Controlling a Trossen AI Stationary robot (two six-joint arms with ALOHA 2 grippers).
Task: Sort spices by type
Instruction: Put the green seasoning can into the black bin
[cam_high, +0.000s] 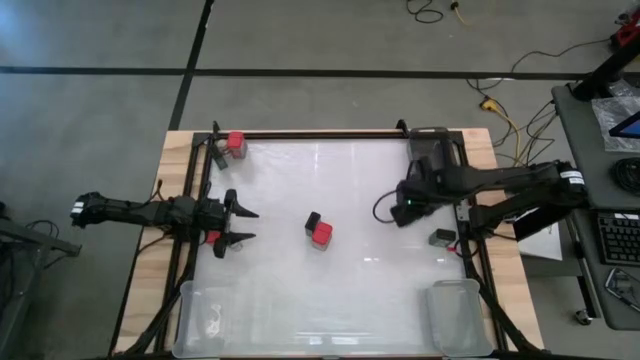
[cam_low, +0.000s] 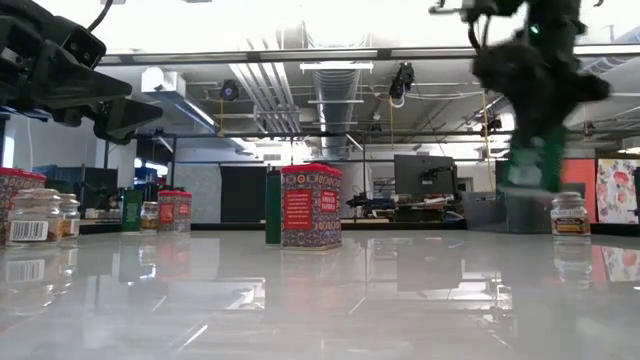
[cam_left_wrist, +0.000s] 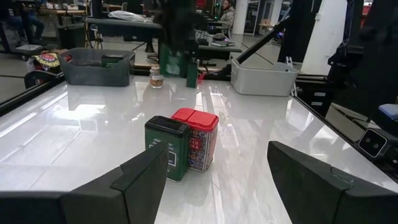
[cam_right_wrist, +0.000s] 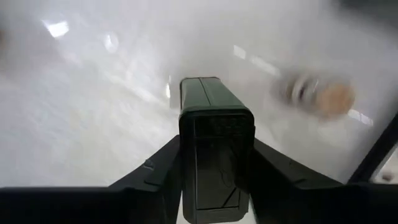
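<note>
The right gripper (cam_right_wrist: 214, 186) clamps a dark green blocky tin (cam_right_wrist: 216, 146), long axis running forward between the jaws. The left gripper (cam_left_wrist: 214, 180) stands open, facing the red-topped tin (cam_left_wrist: 200, 138) directly ahead.

Bright overhead glare on table (cam_high: 340, 290); right wrist view blurred.

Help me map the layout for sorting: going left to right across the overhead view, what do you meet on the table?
Left gripper → red-topped jar in the far left corner → dark jar and red jar pair → right gripper → small jar by the right edge.
</note>
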